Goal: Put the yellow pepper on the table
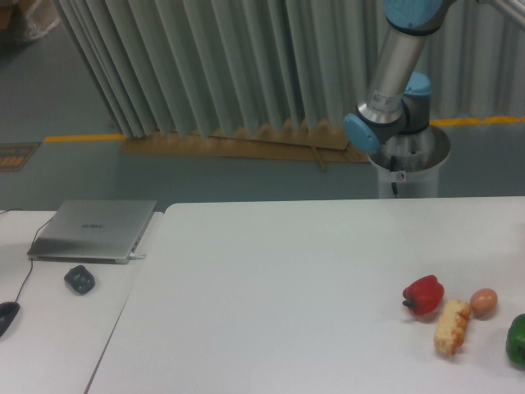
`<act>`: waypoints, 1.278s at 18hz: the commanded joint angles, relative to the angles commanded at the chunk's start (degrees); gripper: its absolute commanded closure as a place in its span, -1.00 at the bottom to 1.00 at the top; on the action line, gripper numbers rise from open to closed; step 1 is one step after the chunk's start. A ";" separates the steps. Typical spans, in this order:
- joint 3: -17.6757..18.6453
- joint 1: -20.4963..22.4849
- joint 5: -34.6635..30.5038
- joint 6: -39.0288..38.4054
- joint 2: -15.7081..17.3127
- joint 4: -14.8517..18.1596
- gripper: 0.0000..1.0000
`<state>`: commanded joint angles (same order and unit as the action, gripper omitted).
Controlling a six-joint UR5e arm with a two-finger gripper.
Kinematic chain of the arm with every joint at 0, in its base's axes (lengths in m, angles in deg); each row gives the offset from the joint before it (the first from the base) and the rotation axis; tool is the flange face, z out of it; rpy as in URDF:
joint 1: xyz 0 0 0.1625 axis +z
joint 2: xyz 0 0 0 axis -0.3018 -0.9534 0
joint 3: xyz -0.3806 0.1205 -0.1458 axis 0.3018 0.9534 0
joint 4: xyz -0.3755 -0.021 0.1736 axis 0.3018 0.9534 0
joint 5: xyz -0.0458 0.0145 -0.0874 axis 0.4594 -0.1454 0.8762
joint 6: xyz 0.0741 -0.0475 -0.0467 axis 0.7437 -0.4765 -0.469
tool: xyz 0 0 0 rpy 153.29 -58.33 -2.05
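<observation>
I cannot see the yellow pepper anywhere in this picture, so I cannot tell where it is; it may be past the right edge or up above the frame. The big white table (271, 287) fills the lower middle and right of the picture. On its right side lie a red pepper (423, 295), a pale bumpy corn piece (452, 325) just beside it, a small egg-like thing (484, 302) near those two, and a green pepper (517, 339) cut off at the right edge. My arm (395, 78) shows only in the upper right, going out the top of the frame. My end effector is out of the picture, so I cannot tell if it is open or closed, or if it has hold of anything. To do this step well, I think I should set the pepper down on a bare white part of the table, like the middle, well apart from the red pepper and the corn so I do not bump them. I should come down slowly, let it touch, then let go. To the lower left a smaller table holds a silver laptop (93, 230); that is not the right place.
</observation>
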<state>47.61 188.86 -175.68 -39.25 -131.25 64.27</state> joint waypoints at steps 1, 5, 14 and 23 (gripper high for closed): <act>-0.43 0.00 0.00 0.09 0.17 0.09 -0.02; -3.24 -0.52 0.00 0.09 0.70 2.63 -0.02; -8.61 -8.51 1.93 -0.09 2.46 12.74 0.02; -8.00 -22.49 0.17 0.17 2.64 16.35 0.02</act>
<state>39.61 166.38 -175.51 -39.08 -128.61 80.62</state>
